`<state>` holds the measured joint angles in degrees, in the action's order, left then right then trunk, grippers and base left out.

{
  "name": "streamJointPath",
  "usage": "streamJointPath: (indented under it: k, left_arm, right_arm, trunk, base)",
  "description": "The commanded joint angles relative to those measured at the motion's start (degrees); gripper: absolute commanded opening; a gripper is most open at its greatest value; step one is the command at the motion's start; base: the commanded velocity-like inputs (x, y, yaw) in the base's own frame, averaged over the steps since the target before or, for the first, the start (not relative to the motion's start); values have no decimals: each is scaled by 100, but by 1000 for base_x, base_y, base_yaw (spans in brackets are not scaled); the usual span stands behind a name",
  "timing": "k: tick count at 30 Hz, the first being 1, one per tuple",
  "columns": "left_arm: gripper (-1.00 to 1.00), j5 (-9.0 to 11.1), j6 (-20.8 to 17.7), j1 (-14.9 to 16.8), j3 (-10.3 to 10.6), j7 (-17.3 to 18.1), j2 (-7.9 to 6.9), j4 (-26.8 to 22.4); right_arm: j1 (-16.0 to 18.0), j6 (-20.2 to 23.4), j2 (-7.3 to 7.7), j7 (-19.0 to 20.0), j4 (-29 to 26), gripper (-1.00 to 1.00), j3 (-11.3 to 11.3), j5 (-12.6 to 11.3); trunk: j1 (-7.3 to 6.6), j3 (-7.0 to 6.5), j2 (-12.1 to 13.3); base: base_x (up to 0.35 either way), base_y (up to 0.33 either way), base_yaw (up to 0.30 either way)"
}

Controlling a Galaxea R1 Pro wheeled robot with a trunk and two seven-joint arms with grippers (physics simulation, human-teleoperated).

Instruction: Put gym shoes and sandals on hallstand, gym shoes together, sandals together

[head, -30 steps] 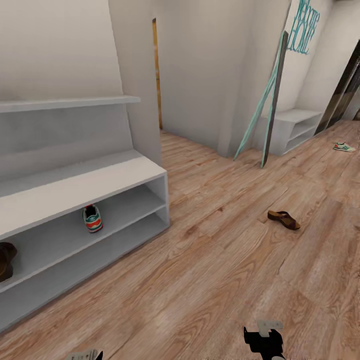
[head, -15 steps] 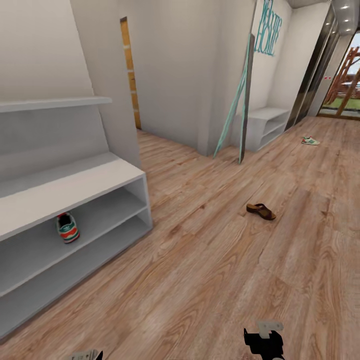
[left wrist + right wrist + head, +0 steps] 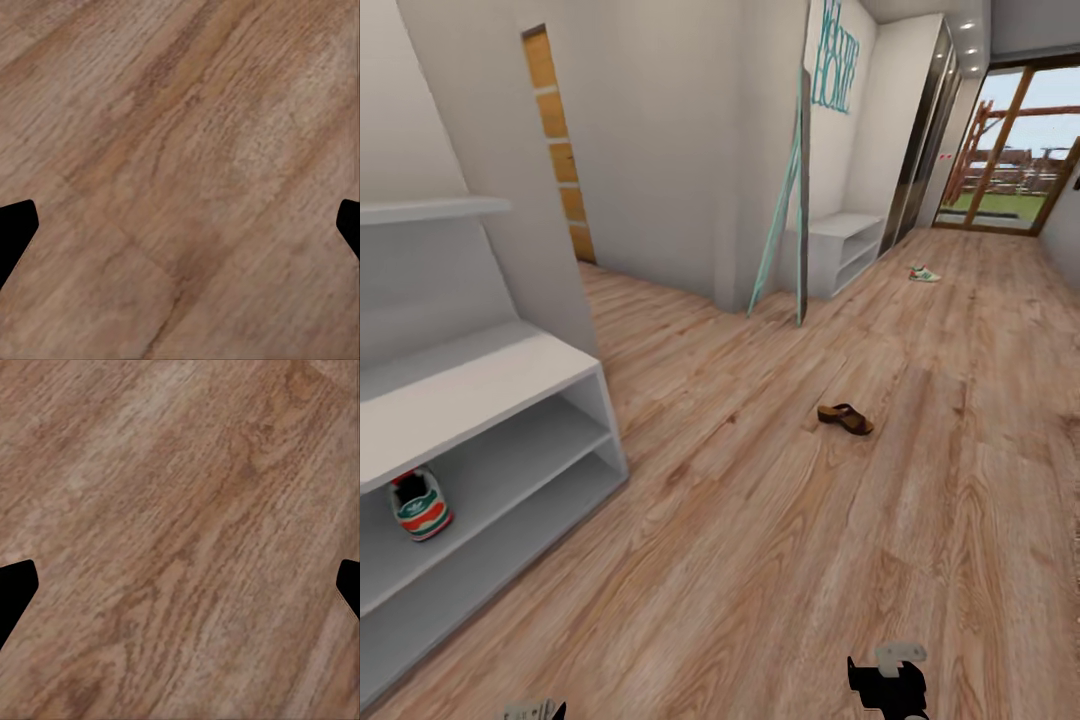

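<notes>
One gym shoe (image 3: 420,505) stands on the upper open shelf of the hallstand (image 3: 480,400), at the left of the head view. A brown sandal (image 3: 845,418) lies on the corridor floor (image 3: 760,560) mid-room. The other gym shoe (image 3: 924,274) lies far down the corridor near the glass door. Part of my right arm (image 3: 887,680) and left arm (image 3: 530,711) show at the bottom edge, well away from all the shoes. My left gripper (image 3: 180,225) and right gripper (image 3: 180,585) are open, fingertips wide apart over bare planks.
A plain low white bench (image 3: 845,245) stands under teal wall lettering, with a teal and grey frame (image 3: 792,200) leaning beside it. A wall corner (image 3: 730,200) juts out past an orange doorway (image 3: 558,165). A glass door (image 3: 1010,150) ends the corridor.
The camera has swung to the right, so the hallstand slid left and more of the corridor and glass door came into view. Both arms keep their place in the picture.
</notes>
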<state>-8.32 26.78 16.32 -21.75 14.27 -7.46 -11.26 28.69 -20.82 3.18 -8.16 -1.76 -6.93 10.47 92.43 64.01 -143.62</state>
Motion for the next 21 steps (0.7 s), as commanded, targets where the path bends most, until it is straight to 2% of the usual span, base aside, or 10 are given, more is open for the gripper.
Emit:
streamJointPath:
  k: [1, 21]
  left_arm:
    - [100, -57, 20, 2, -50, 23, 0, 3]
    - [100, -64, 20, 2, -49, 24, 8, 8]
  right_arm:
    - [5, -19, -1, -19, 9, 100, -46, 61]
    - [5, -19, -1, -19, 9, 100, -46, 61]
  trunk:
    - [2, 5, -2]
    - [2, 5, -2]
  base:
    - [289, 97, -268]
    - [314, 99, -268]
